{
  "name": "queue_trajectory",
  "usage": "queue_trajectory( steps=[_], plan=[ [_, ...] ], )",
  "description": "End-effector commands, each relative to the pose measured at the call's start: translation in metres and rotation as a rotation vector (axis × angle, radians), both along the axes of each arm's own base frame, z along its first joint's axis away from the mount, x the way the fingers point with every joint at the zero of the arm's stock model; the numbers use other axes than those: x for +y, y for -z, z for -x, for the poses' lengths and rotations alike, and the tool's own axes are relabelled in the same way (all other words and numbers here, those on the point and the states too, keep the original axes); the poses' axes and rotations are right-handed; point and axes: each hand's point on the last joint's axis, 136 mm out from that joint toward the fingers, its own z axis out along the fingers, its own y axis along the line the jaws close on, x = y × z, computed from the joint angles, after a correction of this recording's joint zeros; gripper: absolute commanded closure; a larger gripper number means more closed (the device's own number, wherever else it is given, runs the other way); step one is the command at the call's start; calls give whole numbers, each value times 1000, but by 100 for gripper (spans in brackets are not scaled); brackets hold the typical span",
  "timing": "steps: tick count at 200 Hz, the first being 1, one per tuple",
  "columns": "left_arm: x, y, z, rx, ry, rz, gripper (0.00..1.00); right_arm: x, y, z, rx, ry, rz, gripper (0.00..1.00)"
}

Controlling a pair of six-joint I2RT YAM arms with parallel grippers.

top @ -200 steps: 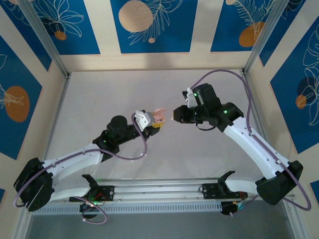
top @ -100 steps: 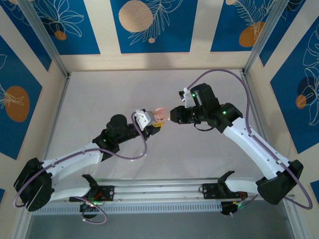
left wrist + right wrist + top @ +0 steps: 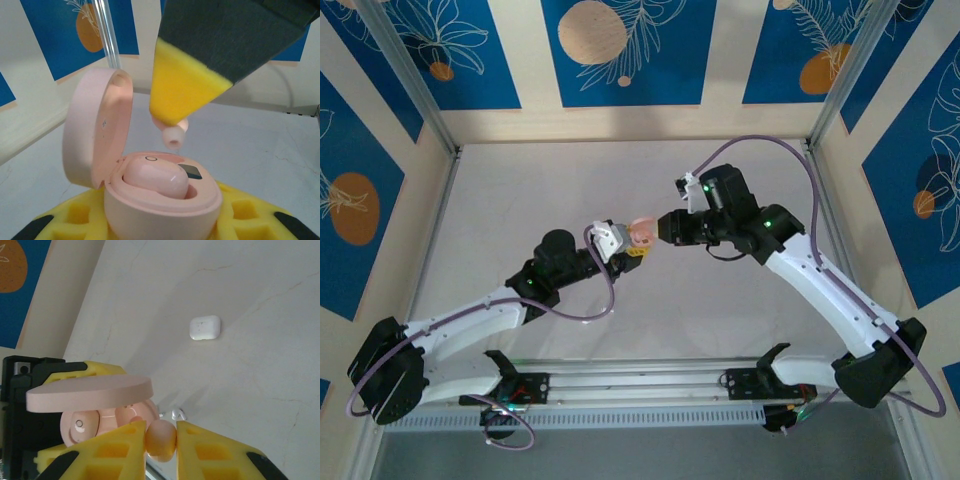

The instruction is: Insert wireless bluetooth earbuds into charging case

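My left gripper (image 3: 626, 246) is shut on a pink charging case (image 3: 160, 210) and holds it above the table with its lid (image 3: 95, 135) swung up. One pink earbud (image 3: 155, 180) sits in the case's left well. The well beside it, by a small dark panel (image 3: 190, 171), is open. My right gripper (image 3: 161, 446) is shut on a second pink earbud (image 3: 161, 436). That earbud (image 3: 173, 136) hangs tip-down just above the case, apart from it. From above, the right gripper (image 3: 665, 228) almost meets the case (image 3: 640, 231).
A white closed case (image 3: 205, 327) lies on the pale tabletop beyond the grippers. A small white earbud (image 3: 178, 414) lies on the table near the pink case. Wooden walls with blue panels ring the table, and a metal rail (image 3: 640, 385) runs along the near edge.
My right gripper has moved left with its earbud, closing the gap to the pink case. The left arm and the case have stayed put.
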Motion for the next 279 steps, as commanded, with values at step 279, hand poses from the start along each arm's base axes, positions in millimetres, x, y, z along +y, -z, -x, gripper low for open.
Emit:
queue_trajectory(
  steps=[279],
  plan=[
    [-6,-29,4,-44,23,60,75,19,11,7,-34,-109,183,76]
  ],
)
